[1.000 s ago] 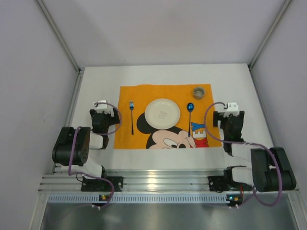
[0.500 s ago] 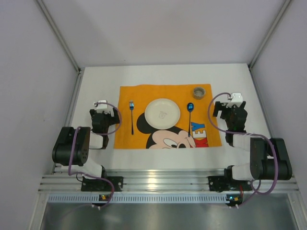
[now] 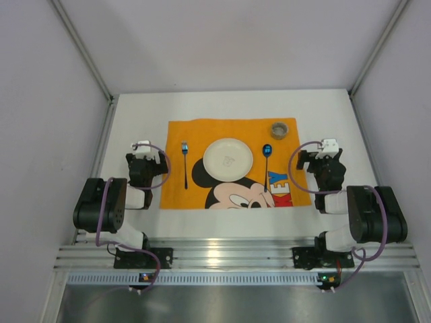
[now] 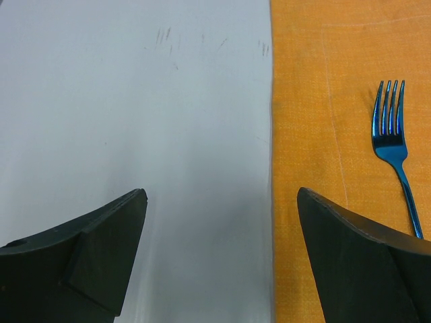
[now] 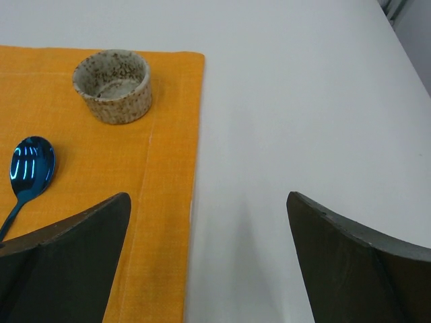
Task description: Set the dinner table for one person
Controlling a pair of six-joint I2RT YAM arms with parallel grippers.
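White matte worktop [image 3: 135, 121], walled by grey panels [image 3: 222, 47] left, right and far, is covered in the middle by an orange cloth [image 3: 202, 134] carrying plate [image 3: 228, 159], fork [image 3: 185, 165], spoon [image 3: 267, 161] and speckled cup [image 3: 279, 129]. Left claw [image 4: 221, 195] is held low over the cloth's left edge, fingers spread, empty. Right claw [image 5: 208, 196] is held low over the cloth's right edge, also spread, empty. Bare worktop is seen outside each claw and past the cloth's far edge.
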